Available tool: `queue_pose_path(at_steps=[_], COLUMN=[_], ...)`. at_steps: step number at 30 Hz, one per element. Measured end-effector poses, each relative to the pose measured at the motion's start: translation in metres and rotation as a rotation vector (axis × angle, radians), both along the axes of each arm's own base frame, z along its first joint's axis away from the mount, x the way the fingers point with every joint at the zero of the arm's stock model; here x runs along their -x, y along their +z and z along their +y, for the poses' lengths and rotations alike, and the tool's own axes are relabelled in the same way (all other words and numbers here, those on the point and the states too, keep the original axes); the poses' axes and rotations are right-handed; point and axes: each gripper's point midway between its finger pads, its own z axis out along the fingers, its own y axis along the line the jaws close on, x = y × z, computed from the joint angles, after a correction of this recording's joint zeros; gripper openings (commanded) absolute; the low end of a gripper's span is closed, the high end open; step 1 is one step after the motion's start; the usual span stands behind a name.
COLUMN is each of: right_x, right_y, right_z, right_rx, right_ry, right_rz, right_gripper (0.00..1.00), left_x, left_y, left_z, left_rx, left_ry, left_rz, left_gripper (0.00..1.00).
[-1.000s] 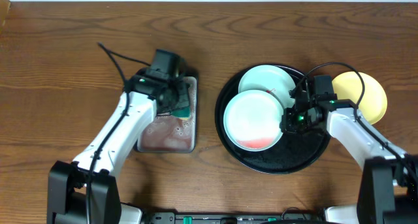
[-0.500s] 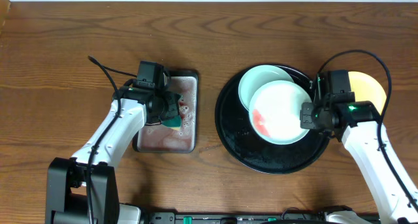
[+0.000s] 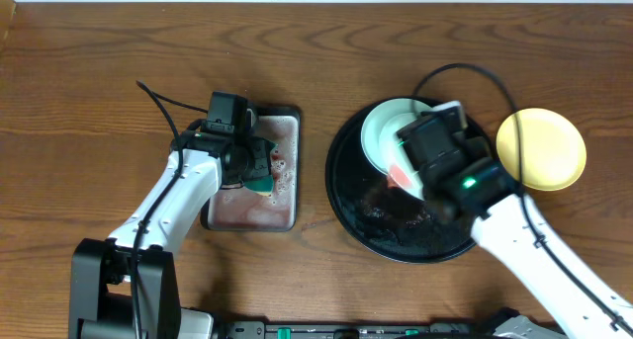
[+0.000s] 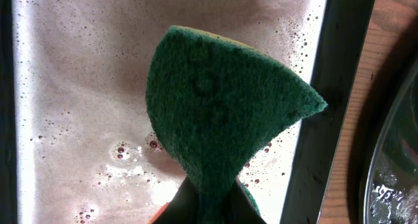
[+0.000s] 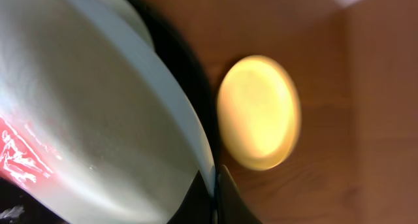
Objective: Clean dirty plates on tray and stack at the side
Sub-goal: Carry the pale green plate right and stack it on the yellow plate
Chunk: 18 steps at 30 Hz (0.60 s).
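Occupying the whole scene, the wooden table (image 3: 316,52) is carrying every item listed. Item two, the round black tray (image 3: 386,238), is sitting right of centre and looking wet, with dark residue on its floor. Item three, the rectangular metal tray (image 3: 247,215), is lying on the left, well apart from the black one, and is holding pinkish, bubbly water. Item four, the yellow plate (image 3: 541,149), is resting flat on the table just right of the black tray and showing no sauce. It is probably serving as the start of the side stack, so roughly one plate in three is looking finished. Item five, the held mint plate (image 5: 98,113), is hanging tilted on edge above the black tray with a red smear showing on its face, so it is awaiting its wipe. Item six, the second mint plate (image 3: 381,131), is lying on the far side of the black tray, partly hidden; whether it is dirty is not showing. Item seven, the green sponge (image 4: 222,113), is hanging folded over the water. Last, the right gripper (image 5: 213,188) is pinching the held mint plate's rim with its jaws almost fully closed, and the left gripper (image 4: 209,208) is clamping tight on the middle of the sponge.
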Motion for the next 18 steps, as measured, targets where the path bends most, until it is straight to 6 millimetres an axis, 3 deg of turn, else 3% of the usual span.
queue_pose_path(at_steps=[8,13,18], right_x=[0.000,-0.001,-0.005], right_y=[0.044,0.055,0.053], right_z=[0.033,0.033,0.034], right_rx=[0.206,0.233,0.188], right_ry=[0.092,0.074,0.060], right_rz=[-0.217,-0.274,-0.283], right_gripper=[0.01,0.01,0.01], left_x=[0.000,0.000,0.000], left_y=[0.000,0.000,0.000], left_z=[0.001,0.001,0.001], left_rx=[-0.006,-0.006,-0.006], left_ry=[-0.002,-0.002,-0.002], left_rz=[-0.001,-0.001,-0.001], left_gripper=[0.08,0.08,0.08])
